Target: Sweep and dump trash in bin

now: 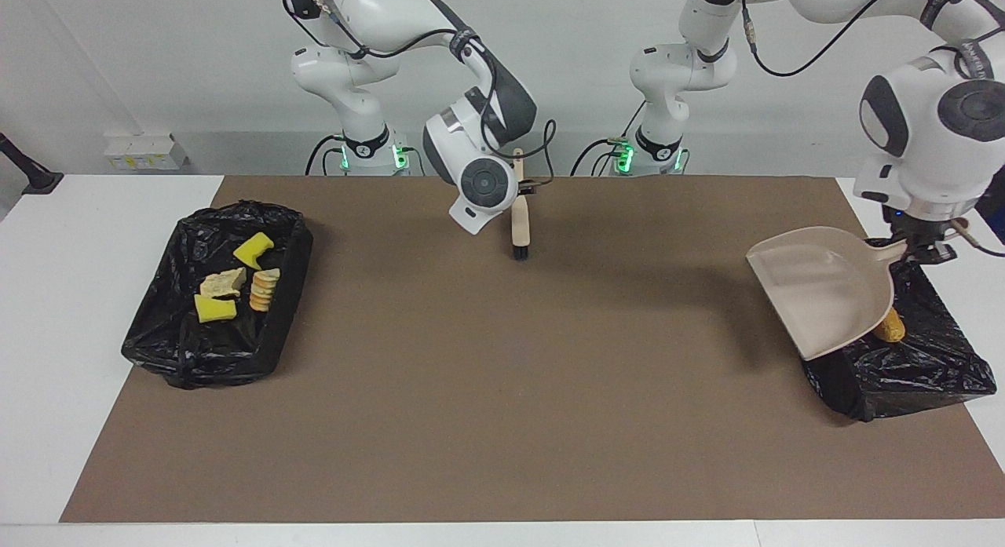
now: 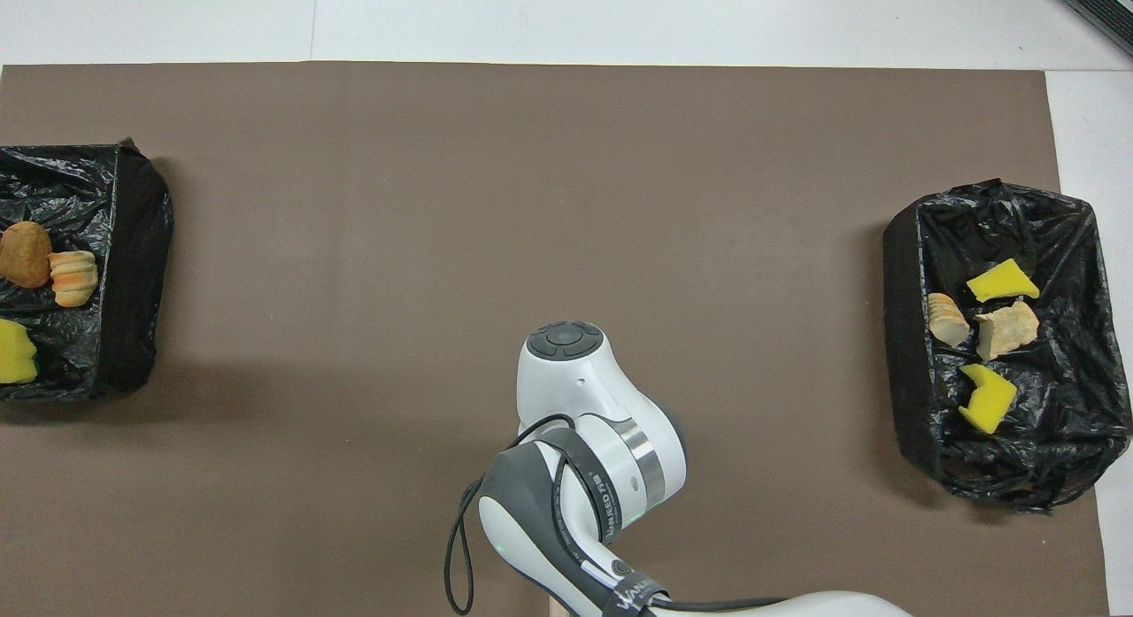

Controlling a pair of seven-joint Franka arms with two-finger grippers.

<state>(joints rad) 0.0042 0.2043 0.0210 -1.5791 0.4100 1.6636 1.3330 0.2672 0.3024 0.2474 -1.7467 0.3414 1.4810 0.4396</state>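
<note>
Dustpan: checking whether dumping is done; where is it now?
Facing view: the dustpan hangs in the left gripper over the black-lined bin at the left arm's end.

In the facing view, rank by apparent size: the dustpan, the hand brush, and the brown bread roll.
1. Dustpan, clearly largest, though raised and so closer to the camera.
2. Hand brush, a slim upright handle.
3. Brown bread roll, smallest as seen, but mostly hidden by the dustpan.

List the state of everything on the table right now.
Dustpan: empty, tilted over left arm's-end bin, held by left end effector.
Brush: upright, bristles on mat, at right end effector.
Left arm's-end bin: three pieces of trash inside.
Right arm's-end bin: four pieces inside.
</note>
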